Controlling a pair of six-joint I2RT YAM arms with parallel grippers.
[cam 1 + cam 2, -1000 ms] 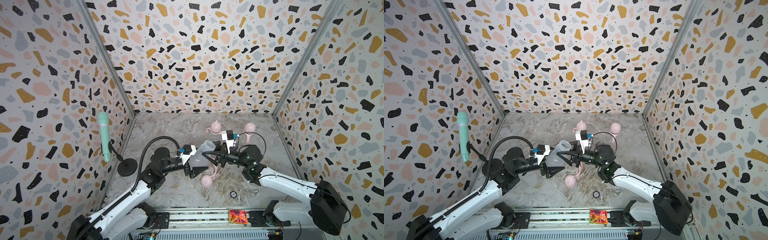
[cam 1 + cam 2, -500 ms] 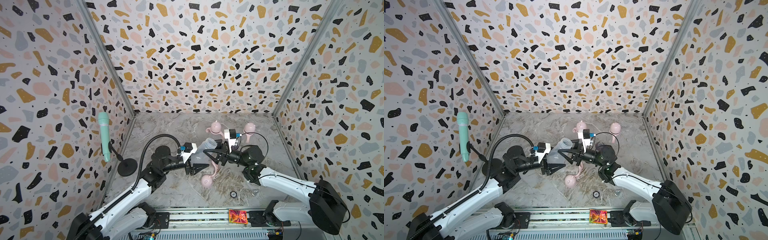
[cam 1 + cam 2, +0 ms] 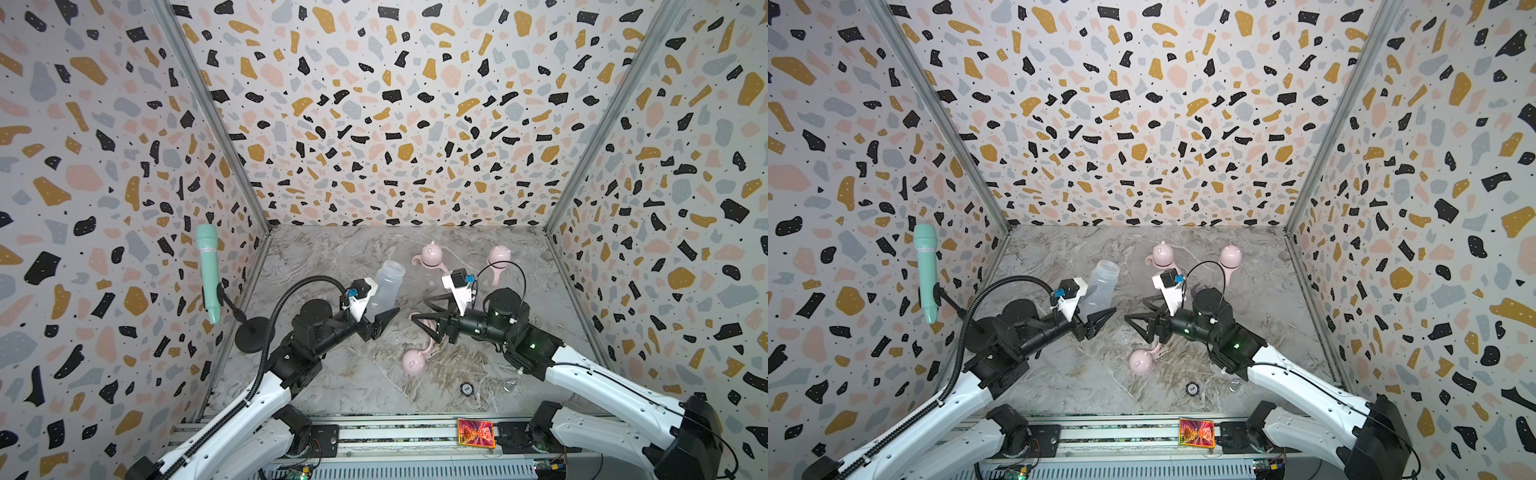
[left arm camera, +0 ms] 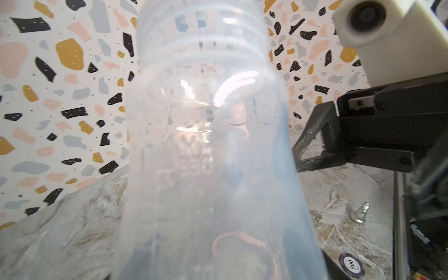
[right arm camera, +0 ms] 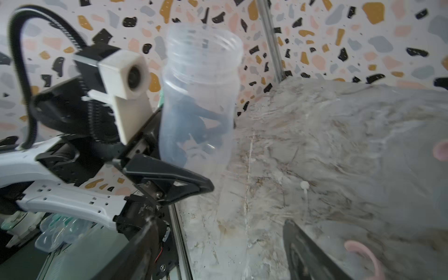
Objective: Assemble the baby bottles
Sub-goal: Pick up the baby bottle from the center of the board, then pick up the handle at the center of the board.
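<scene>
Cloudy smooth plastic bottle [image 3: 388,286], glossy pink plastic cap [image 3: 413,362], matt marble-look tabletop [image 3: 332,257]

This is a robot test booth, the kind found in a lab. Terrazzo-print panels [image 3: 395,124] wall in a marble-look tabletop [image 3: 332,257] at 9, 12 and 3 o'clock. At 6 o'clock a slotted metal rail [image 3: 395,432] carries two white-and-black robot arms [image 3: 249,407] with exposed cables. A mint microphone [image 3: 207,270] stands at 9 o'clock.
</scene>
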